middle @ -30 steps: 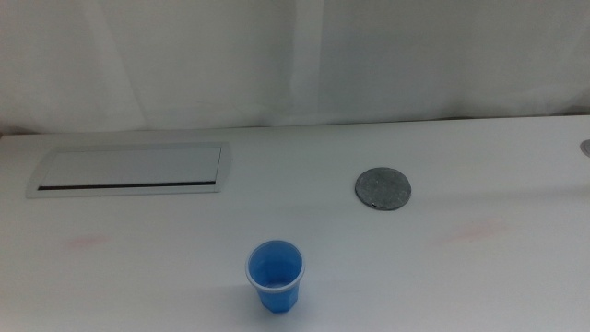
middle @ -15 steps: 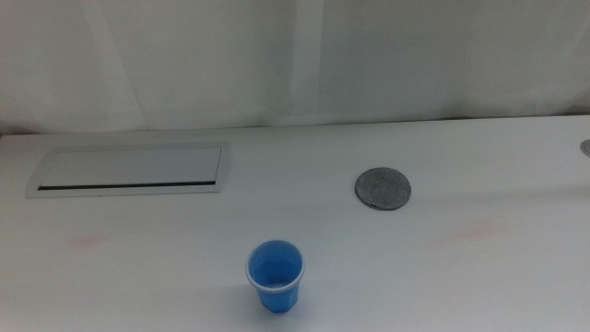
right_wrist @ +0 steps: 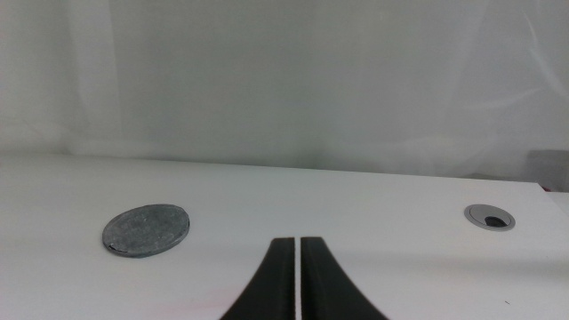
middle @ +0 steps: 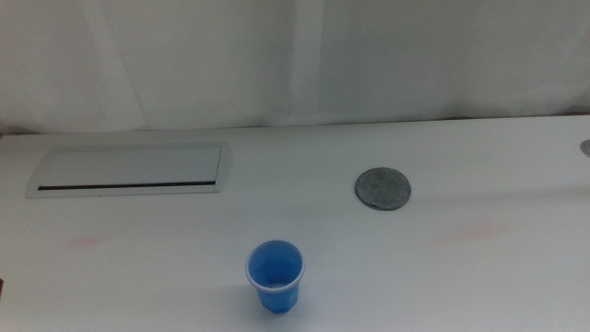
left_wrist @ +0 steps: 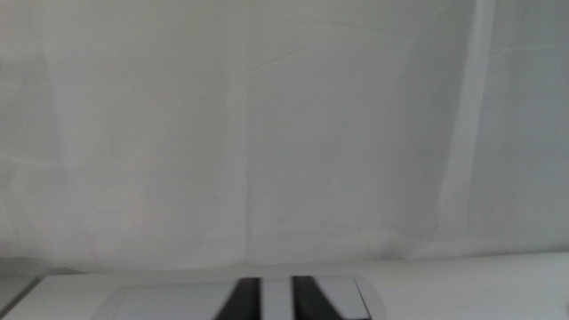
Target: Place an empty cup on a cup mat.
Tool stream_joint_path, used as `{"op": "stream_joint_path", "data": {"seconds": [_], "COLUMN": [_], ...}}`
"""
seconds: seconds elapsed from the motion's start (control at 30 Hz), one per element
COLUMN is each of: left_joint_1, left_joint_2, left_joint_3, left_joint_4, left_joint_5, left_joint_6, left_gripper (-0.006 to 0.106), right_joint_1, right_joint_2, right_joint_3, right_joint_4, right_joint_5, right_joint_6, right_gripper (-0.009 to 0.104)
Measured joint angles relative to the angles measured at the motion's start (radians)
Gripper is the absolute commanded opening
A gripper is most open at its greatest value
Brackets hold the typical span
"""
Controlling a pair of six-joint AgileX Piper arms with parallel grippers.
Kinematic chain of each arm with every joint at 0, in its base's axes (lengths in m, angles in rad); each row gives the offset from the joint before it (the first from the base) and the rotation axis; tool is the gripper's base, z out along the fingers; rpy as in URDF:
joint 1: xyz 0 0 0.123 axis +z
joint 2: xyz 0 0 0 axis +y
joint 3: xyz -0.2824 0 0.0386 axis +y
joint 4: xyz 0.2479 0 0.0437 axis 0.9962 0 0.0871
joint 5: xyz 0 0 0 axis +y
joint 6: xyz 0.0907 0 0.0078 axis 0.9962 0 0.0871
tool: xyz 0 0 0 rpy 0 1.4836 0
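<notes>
The blue cup (middle: pixel 274 275) stands upright near the table's front edge, a little left of centre, with nothing visible inside it. The round speckled grey cup mat (middle: pixel 383 188) lies flat, farther back and to the right, well apart from the cup; the right wrist view shows the cup mat (right_wrist: pixel 148 229) too. My left gripper (left_wrist: pixel 276 299) shows only its jaw tips, a small gap between them, empty. My right gripper (right_wrist: pixel 297 242) is shut on nothing, well above the table short of the mat. Neither gripper is near the cup.
A long silver-grey panel (middle: pixel 129 170) is set into the table at the back left. A small round grey grommet (right_wrist: pixel 490 215) sits at the far right. A white curtain hangs behind the table. A dark sliver (middle: pixel 2 284) shows at the left edge.
A small dark sliver has appeared at the lower left edge of the middle view. Cup and mat have not moved.
</notes>
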Motion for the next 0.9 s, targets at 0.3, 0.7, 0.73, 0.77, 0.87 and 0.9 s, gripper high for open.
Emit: {"op": "stream_joint_path", "data": {"seconds": [0.3, 0.7, 0.73, 0.77, 0.87, 0.9], "left_joint_1": [0.0, 0.0, 0.0, 0.0, 0.0, 0.0], "left_joint_2": [0.0, 0.0, 0.0, 0.0, 0.024, 0.041], "left_joint_3": [0.0, -0.006, -0.022, -0.04, -0.133, -0.174], "left_joint_4": [0.0, 0.0, 0.0, 0.0, 0.0, 0.0], "left_joint_5": [-0.001, -0.003, 0.022, 0.04, 0.128, 0.175], "left_joint_6": [-0.071, -0.156, -0.156, -0.156, -0.156, -0.152], "left_gripper": [0.092, 0.092, 0.092, 0.092, 0.092, 0.092], "right_joint_1": [0.0, 0.0, 0.0, 0.0, 0.0, 0.0], "right_joint_2": [0.0, 0.0, 0.0, 0.0, 0.0, 0.0], "right_joint_3": [0.0, 0.0, 0.0, 0.0, 0.0, 0.0], "right_joint_4": [0.0, 0.0, 0.0, 0.0, 0.0, 0.0], "right_joint_5": [0.0, 0.0, 0.0, 0.0, 0.0, 0.0], "right_joint_6": [-0.005, -0.005, -0.005, -0.005, -0.005, -0.005], "right_gripper": [-0.003, -0.003, -0.003, -0.003, -0.003, -0.003]}}
